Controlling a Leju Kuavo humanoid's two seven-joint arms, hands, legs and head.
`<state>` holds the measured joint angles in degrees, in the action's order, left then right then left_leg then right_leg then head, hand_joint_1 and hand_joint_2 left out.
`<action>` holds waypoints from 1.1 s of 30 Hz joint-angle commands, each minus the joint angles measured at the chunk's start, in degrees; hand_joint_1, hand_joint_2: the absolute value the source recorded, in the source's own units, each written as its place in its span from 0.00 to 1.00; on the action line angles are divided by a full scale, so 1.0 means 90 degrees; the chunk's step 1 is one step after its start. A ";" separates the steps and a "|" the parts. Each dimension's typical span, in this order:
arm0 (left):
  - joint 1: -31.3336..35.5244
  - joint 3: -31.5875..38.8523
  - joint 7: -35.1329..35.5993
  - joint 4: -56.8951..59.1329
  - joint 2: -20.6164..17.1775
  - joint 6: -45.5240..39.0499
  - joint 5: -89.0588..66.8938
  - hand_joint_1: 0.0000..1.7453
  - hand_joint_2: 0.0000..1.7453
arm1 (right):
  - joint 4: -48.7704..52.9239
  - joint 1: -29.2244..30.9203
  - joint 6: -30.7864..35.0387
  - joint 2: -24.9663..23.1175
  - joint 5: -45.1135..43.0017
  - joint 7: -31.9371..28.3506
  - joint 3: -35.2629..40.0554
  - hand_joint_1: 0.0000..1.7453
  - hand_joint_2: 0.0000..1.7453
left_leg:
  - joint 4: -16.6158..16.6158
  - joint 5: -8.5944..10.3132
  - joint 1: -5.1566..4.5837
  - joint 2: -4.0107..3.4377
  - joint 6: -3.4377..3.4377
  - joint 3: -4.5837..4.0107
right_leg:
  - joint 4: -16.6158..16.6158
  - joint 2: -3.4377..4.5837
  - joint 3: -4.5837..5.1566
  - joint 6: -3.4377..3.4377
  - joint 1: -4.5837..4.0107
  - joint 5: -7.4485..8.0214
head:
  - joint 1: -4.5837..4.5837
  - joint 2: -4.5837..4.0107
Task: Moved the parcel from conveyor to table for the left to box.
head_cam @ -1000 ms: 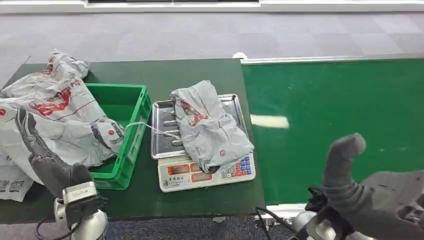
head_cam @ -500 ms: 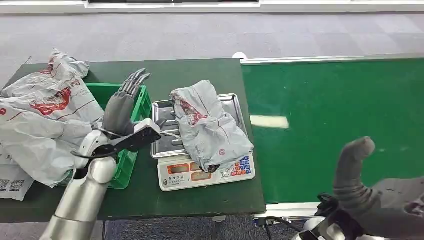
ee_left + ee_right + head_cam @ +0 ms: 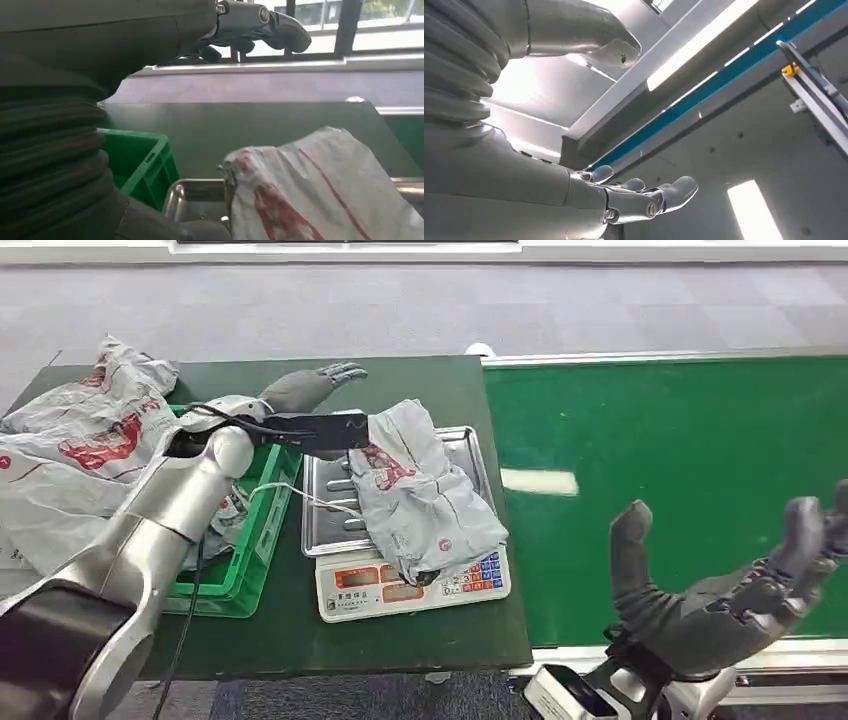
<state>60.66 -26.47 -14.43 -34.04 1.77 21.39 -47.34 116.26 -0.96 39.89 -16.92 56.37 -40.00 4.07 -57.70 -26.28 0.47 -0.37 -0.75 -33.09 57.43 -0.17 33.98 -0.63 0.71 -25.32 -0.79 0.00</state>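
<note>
A grey parcel (image 3: 420,490) with red print lies on the steel tray of a weighing scale (image 3: 415,590) on the dark table. The same parcel (image 3: 325,195) is close in the left wrist view. My left hand (image 3: 310,388) hovers open above the table just behind the parcel's upper left corner, fingers stretched out, holding nothing. My right hand (image 3: 720,590) is raised over the near edge of the green conveyor (image 3: 680,460), palm up, fingers spread and holding nothing. In the right wrist view the right hand (image 3: 634,195) faces the ceiling.
A green crate (image 3: 240,490) stands left of the scale, with several grey parcels (image 3: 80,460) heaped in and beside it. A white cable (image 3: 310,500) runs from the crate onto the scale tray. The conveyor belt carries nothing.
My left arm swung from the table's near left corner, over the crate, to behind the parcel on the scale. My right hand moved only a little and stayed open.
</note>
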 commanded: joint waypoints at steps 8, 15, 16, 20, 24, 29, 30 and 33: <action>0.0658 -0.1554 -0.0315 0.1312 0.0749 0.0809 -0.0160 0.00 1.00 | -0.0306 0.0080 0.0012 0.0068 -0.0296 0.0000 -0.0151 0.00 1.00 | 0.0004 0.0002 0.0006 0.0017 0.0003 0.0000 | -0.0013 -0.0013 -0.0010 0.0003 -0.0011 0.0002 | 0.0000 0.0000; 0.1010 -0.1630 -0.0331 0.1165 0.0818 0.1427 -0.0049 0.00 1.00 | -0.0323 0.0118 0.0012 -0.0038 -0.0228 0.0000 -0.0161 0.00 1.00 | -0.0002 0.0002 0.0001 0.0011 0.0003 -0.0012 | -0.0002 -0.0006 0.0005 0.0003 -0.0007 0.0002 | 0.0000 0.0000; 0.1010 -0.1630 -0.0331 0.1165 0.0818 0.1427 -0.0049 0.00 1.00 | -0.0323 0.0118 0.0012 -0.0038 -0.0228 0.0000 -0.0161 0.00 1.00 | -0.0003 0.0000 0.0003 0.0007 0.0003 -0.0008 | -0.0004 -0.0003 0.0001 0.0003 -0.0008 0.0002 | 0.0000 0.0000; 0.0910 -0.1669 -0.0329 0.1118 0.0813 0.1392 -0.0048 0.00 1.00 | -0.0316 0.0118 0.0012 -0.0054 -0.0214 0.0000 -0.0163 0.00 1.00 | -0.0004 -0.0001 0.0003 0.0005 0.0001 -0.0009 | -0.0001 -0.0001 0.0002 0.0003 -0.0008 0.0002 | 0.0000 0.0000; 0.0769 -0.1773 -0.0276 0.0829 0.0834 0.1571 0.0213 0.00 1.00 | -0.0339 0.0120 0.0012 -0.0086 -0.0232 0.0000 -0.0163 0.00 1.00 | 0.0000 0.0001 0.0001 0.0005 0.0002 -0.0006 | -0.0003 -0.0001 0.0000 0.0002 -0.0006 0.0002 | 0.0000 0.0000; 0.0398 -0.1773 -0.0218 0.0727 0.1041 0.1570 0.0637 0.00 1.00 | -0.0402 0.0127 0.0012 -0.0079 -0.0335 0.0000 -0.0098 0.00 1.00 | 0.0008 0.0003 0.0001 0.0011 0.0004 0.0000 | -0.0012 -0.0006 -0.0009 0.0002 -0.0006 0.0003 | 0.0000 0.0000; 0.0289 -0.1837 -0.0214 0.0741 0.1076 0.1503 0.0629 0.00 1.00 | -0.0423 0.0128 0.0012 -0.0084 -0.0354 0.0000 -0.0075 0.00 1.00 | 0.0014 0.0006 0.0000 0.0007 0.0004 0.0003 | -0.0017 -0.0001 -0.0009 0.0004 -0.0006 0.0007 | 0.0000 0.0000; -0.0385 -0.2024 -0.0297 0.1220 0.1353 0.0869 0.0745 0.00 1.00 | -0.0470 0.0167 0.0012 -0.0107 -0.0362 0.0000 0.0057 0.00 1.00 | 0.0015 0.0001 -0.0004 0.0009 0.0004 0.0015 | -0.0016 -0.0004 -0.0021 0.0001 0.0001 0.0001 | 0.0002 0.0000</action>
<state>64.97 -39.01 -16.85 -28.33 10.21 35.04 -42.51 115.08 -1.30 39.91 -16.98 53.75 -39.98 4.07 -57.70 -26.30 0.45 -0.33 -0.73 -33.12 57.41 -0.19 33.96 -0.64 0.72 -25.32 -0.76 0.00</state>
